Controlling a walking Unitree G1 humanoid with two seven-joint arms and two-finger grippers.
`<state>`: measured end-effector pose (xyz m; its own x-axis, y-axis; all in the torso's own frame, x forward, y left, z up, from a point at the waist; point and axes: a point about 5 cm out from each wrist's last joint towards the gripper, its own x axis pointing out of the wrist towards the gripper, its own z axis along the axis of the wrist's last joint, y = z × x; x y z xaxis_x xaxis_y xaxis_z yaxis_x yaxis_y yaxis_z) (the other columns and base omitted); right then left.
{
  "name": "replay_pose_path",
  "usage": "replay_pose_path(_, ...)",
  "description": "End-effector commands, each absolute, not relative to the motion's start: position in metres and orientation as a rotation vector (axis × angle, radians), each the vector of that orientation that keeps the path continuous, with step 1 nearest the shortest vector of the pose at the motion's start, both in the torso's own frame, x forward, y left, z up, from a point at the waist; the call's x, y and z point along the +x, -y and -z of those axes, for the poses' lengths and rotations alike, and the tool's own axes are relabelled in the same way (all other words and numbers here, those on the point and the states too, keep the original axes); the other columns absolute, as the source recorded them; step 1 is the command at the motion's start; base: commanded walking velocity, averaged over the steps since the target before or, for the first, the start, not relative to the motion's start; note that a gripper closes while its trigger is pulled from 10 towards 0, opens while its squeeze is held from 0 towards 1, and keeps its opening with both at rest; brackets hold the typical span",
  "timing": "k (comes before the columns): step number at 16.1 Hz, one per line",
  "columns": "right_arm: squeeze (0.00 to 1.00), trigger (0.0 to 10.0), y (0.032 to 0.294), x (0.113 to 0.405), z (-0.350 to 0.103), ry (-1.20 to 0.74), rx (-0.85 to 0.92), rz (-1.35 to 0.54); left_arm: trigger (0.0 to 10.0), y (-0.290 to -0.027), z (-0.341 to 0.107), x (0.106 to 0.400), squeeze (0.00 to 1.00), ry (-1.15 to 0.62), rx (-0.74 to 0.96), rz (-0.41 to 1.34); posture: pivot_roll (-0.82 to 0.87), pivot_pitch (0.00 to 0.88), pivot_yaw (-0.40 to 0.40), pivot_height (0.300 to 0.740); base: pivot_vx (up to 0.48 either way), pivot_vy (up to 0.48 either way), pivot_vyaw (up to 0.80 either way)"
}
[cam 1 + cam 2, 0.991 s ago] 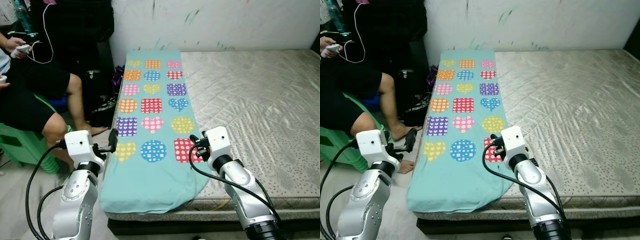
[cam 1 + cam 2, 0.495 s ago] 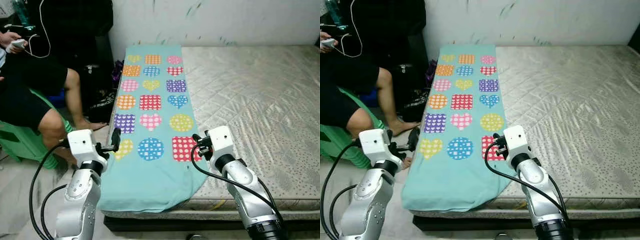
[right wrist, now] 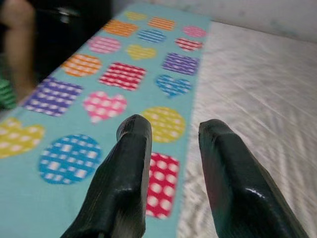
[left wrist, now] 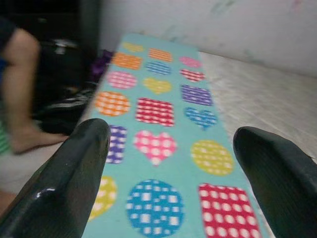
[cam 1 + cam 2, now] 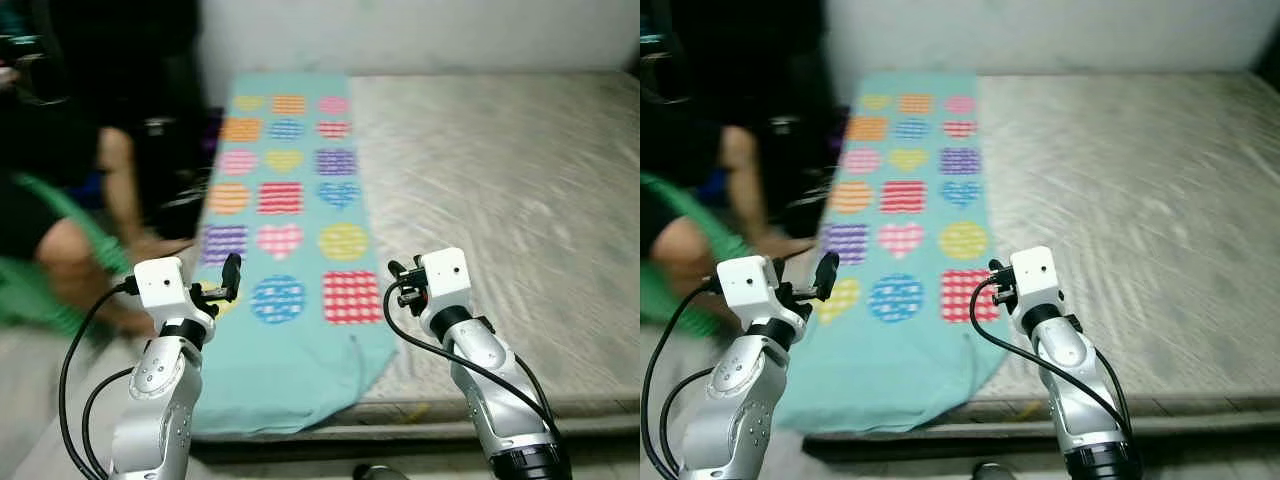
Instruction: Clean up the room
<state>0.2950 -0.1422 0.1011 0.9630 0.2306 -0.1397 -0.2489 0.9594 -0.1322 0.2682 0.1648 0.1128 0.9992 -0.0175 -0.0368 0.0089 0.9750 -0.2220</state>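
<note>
Ahead of both jaws, a turquoise cloth with coloured dotted hearts, circles and squares (image 5: pixel 290 200) lies flat along the near-left edge of a grey quilted mattress (image 5: pixel 500 170) — its near end hangs over the bed's edge. Left gripper (image 4: pixel 173 163): jaws spread wide, empty, raised beside the cloth's outer edge. Right gripper (image 3: pixel 173 148): jaws parted, empty, above the cloth's inner edge. A seated person's leg (image 5: pixel 110 190) — beyond the left jaws; head views blurred.

A person beside the bed.
A seated person's bare leg (image 5: pixel 112 205) shows, blurred, beside a green stool (image 5: pixel 40 285) below a white wall (image 5: pixel 420 35).
</note>
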Motion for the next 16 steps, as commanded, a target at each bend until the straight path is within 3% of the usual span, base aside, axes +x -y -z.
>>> replay_pose_path(1,0.00,10.0,0.1430,0.2942,-0.1040,-0.115,-0.141,-0.231,10.0,-0.1650,-0.1156,0.2690,0.00,-0.026,-0.222,0.019,-0.20,0.080,0.031,0.740,0.000,0.000,0.00)
replay_pose_path(9,0.00,10.0,0.1421,0.2921,-0.1014,-0.136,-0.141,-0.220,10.0,-0.1668,-0.1143,0.2677,0.00,-0.044,-0.257,0.011,-0.20,0.099,0.032,0.740,0.000,0.000,0.00)
replay_pose_path(16,0.00,10.0,0.1461,0.2927,-0.1012,-0.138,-0.145,-0.209,10.0,-0.1641,-0.1163,0.2695,0.00,-0.034,-0.242,0.037,-0.20,0.099,0.033,0.740,0.000,0.464,0.00)
